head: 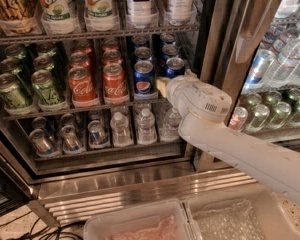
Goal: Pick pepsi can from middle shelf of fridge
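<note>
At middle shelf edge, end effector

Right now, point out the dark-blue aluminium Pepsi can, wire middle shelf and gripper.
dark-blue Pepsi can (144, 77): camera view, logo face.
wire middle shelf (20, 115): camera view, front rail.
gripper (163, 86): camera view, tan tip by that can.

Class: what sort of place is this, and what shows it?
Probably a shop or office pantry: a display fridge of racked soda cans, water bottles chilled alongside. The gripper is at the middle shelf.
</note>
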Controlling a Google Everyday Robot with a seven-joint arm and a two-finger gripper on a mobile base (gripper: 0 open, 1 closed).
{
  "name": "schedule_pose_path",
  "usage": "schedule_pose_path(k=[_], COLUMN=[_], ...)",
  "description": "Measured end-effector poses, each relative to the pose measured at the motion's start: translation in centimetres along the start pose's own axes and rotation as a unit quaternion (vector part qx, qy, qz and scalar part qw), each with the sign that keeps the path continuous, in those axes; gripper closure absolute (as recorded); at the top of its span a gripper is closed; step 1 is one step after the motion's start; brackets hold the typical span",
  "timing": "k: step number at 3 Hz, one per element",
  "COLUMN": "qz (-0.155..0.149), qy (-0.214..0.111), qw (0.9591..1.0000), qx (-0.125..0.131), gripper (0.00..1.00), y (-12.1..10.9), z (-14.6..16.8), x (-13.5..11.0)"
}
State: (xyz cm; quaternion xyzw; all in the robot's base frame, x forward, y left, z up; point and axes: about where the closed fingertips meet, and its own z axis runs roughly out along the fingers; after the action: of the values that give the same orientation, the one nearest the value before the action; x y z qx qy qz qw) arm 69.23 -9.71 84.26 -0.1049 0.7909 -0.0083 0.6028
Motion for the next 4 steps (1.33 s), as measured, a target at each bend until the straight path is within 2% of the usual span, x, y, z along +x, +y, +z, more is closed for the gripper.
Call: schedule_pose_path(k=[2, 3, 4], qz=[0.003, 0.005, 0.005], qy=[0.001, -0.001, -0.001], qw=[0.9999, 0.9999, 0.9999], qx=[0.011, 0.016, 0.015], gripper=[0.2, 0.39, 0.62], y=[-0.05, -0.21, -0.06], z=[0.54, 0.71, 0.71], x=[0.14, 0.2, 0.19])
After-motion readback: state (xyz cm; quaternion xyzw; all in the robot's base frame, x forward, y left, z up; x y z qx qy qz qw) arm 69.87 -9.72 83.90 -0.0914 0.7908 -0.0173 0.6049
